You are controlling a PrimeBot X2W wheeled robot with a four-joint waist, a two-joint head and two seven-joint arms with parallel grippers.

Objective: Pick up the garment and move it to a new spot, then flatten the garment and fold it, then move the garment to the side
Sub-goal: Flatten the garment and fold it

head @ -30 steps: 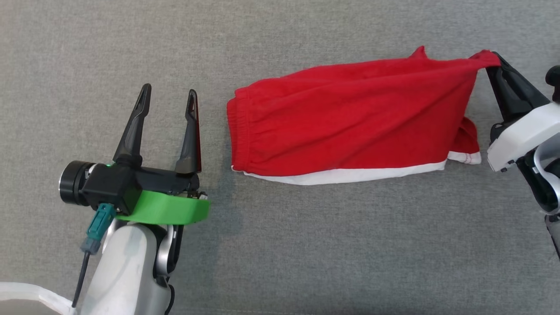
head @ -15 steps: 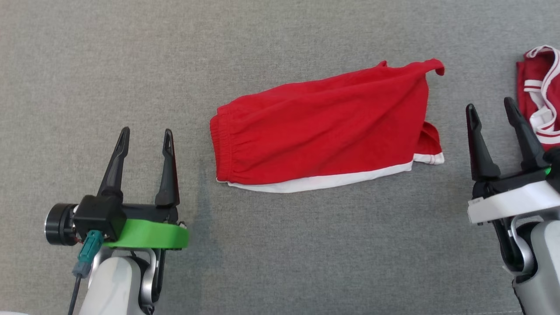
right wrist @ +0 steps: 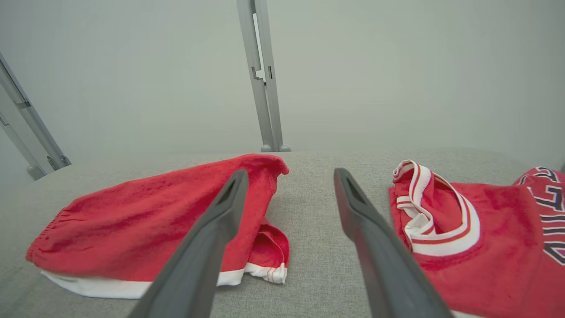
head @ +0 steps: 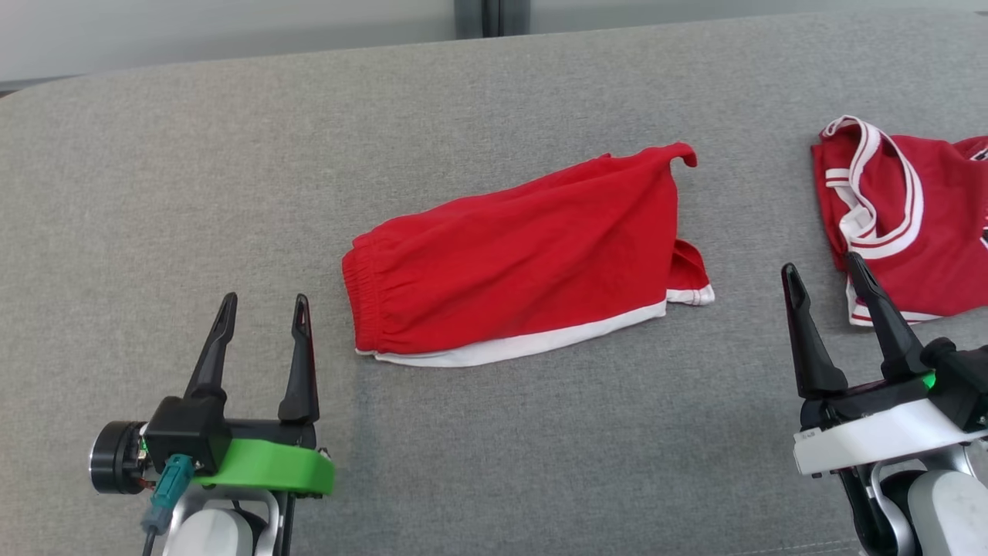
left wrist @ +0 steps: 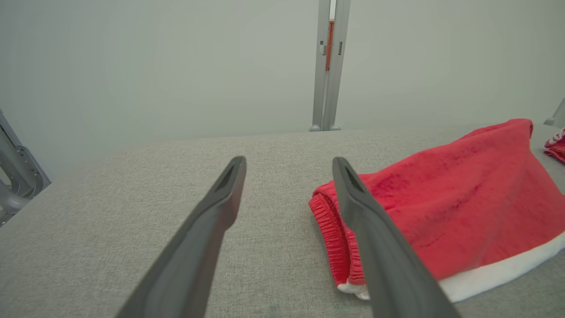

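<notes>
Right of the shorts, right gripper hovers splayed.

Surface: grey woven fabric, evenly lit.
Wall: plain pale grey, just behind.
Post: grey metal upright at far edge.
Left: slanted metal struts.

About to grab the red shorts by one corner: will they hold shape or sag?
Likely floppy: the shorts lie creased, one corner curled up. Probably light, being thin cloth. Pushed, they may bunch on the grey surface rather than slide.
</notes>
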